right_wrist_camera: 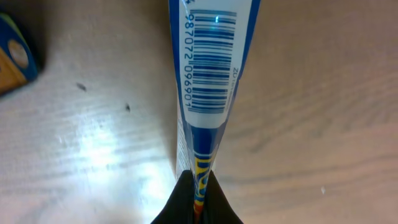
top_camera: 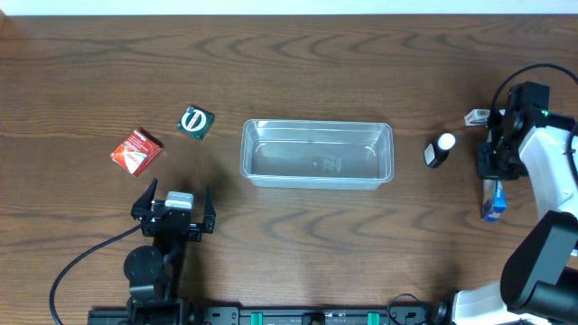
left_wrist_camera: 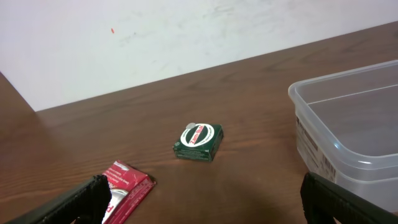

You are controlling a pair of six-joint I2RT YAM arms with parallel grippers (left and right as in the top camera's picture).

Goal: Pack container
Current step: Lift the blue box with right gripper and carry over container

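Note:
The clear plastic container (top_camera: 316, 153) stands empty at the table's middle; its corner shows in the left wrist view (left_wrist_camera: 348, 130). My left gripper (top_camera: 173, 215) is open and empty, near the front left. A red packet (top_camera: 136, 151) and a green packet (top_camera: 195, 122) lie left of the container; both show in the left wrist view, red (left_wrist_camera: 127, 190), green (left_wrist_camera: 199, 142). My right gripper (top_camera: 495, 167) at the far right is shut on a blue packet (right_wrist_camera: 208, 81) with a barcode (top_camera: 491, 200), which hangs from the fingers (right_wrist_camera: 198, 199).
A small black and white bottle-like item (top_camera: 439, 150) lies right of the container. A small white packet (top_camera: 477, 116) lies by the right arm. A blue and orange object (right_wrist_camera: 15, 59) lies at the left edge of the right wrist view.

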